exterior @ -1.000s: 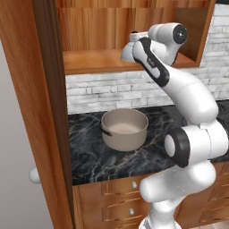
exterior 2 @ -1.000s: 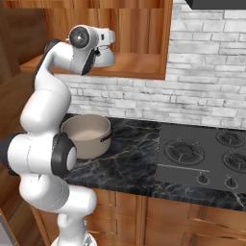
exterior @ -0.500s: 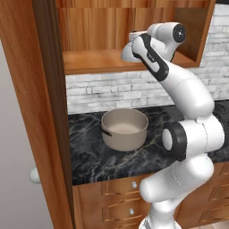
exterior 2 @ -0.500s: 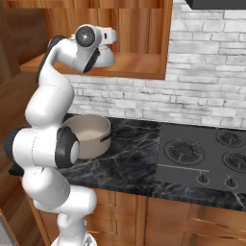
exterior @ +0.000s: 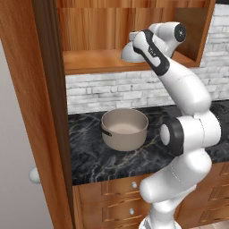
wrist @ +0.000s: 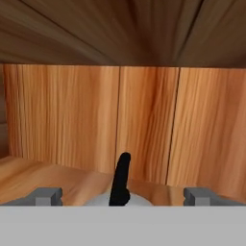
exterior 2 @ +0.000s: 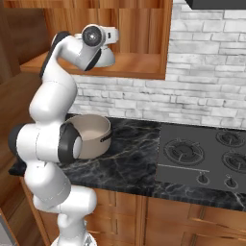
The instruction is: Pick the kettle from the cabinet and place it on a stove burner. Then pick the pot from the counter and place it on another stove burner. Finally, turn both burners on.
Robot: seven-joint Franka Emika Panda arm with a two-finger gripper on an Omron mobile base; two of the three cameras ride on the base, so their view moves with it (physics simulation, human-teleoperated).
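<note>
Now end effector (wrist: 120,198) astride kettle (wrist: 119,198)

arm (exterior: 188,89): glossy white rounded links | joints: dark grey-black bands and round caps | fingertips (wrist: 48,196): small, grey, blocky

Setting: a rendered domestic kitchen, identified by a black marble table (exterior 2: 129,163) with pale grey veins and a flat dark grey cooktop (exterior 2: 211,161) let into it, carrying round black ringed burners (exterior 2: 184,151) and a row of small knobs (exterior 2: 203,178). Fittings: a white brick backsplash (exterior 2: 206,91), a reddish-brown wooden wall cabinet (exterior: 105,58) with an open plank shelf, and wooden drawers (exterior: 120,197) with small round knobs under the table. Cookware present: a wide beige pot (exterior: 124,129) with dark side handles on the table and a small silvery-white kettle (exterior 2: 105,56) on the cabinet shelf.
</note>
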